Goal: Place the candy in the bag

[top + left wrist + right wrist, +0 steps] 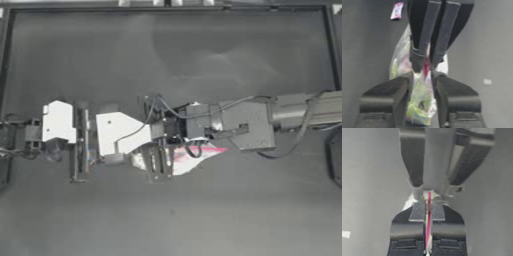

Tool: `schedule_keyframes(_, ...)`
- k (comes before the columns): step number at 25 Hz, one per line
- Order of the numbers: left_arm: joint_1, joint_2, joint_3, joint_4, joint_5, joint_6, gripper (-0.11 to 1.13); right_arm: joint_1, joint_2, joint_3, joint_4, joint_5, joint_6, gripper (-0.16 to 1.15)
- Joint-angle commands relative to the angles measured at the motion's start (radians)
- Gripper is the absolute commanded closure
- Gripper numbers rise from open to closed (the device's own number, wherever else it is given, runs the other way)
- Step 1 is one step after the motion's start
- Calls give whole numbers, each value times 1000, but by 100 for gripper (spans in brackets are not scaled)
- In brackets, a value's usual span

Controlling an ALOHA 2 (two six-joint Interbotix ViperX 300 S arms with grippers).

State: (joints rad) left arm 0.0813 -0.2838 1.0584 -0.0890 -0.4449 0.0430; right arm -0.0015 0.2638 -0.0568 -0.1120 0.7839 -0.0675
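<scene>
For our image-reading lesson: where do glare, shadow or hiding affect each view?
Top view: pale sheen on the table; the left gripper and right gripper cover much of the bag. Left wrist view: sweets show through the bag; candy unshaded. Right wrist view: small pale patch on table.

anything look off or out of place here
The small white-wrapped candy lies on the dark table, outside the clear plastic bag with the pink strip, which the right gripper pinches.

The bag (194, 159) lies mostly hidden — both hands cover it.
</scene>
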Motion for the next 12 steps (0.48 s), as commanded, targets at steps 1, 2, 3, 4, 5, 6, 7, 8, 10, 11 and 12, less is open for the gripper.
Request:
schedule_keyframes(1, 0, -11, -20, -2, -9, 2, 40, 3, -48, -11, 2, -5, 0, 92)
schedule_keyframes(2, 0, -11, -20, -2, -8, 2, 40, 3, -48, -11, 2, -3, 0, 92)
schedule_keyframes(3, 0, -11, -20, -2, -8, 2, 40, 3, -48, -11, 2, -5, 0, 92)
schedule_keyframes(4, 0, -11, -20, -2, -8, 2, 40, 3, -48, -11, 2, -3, 0, 92)
schedule_keyframes(5, 0, -11, -20, -2, -9, 2, 40, 3, -48, -11, 3, -5, 0, 92)
schedule_keyframes(6, 0, -11, -21, -2, -8, 0, 40, 3, -48, -11, 3, -5, 0, 93)
schedule_keyframes(7, 0, -11, -20, -2, -9, 0, 41, 3, -48, -11, 3, -5, 0, 93)
schedule_keyframes(8, 0, -9, -21, -2, -8, 0, 41, 5, -48, -11, 3, -5, 0, 93)
schedule_keyframes(10, 2, -11, -20, 0, -9, 0, 42, 6, -46, -11, 2, -5, 0, 93)
schedule_keyframes(11, 0, -11, -20, -2, -9, 2, 42, 6, -46, -9, 3, -5, 0, 93)
schedule_keyframes(12, 0, -11, -21, 0, -9, 2, 42, 6, -44, -9, 3, -5, 0, 93)
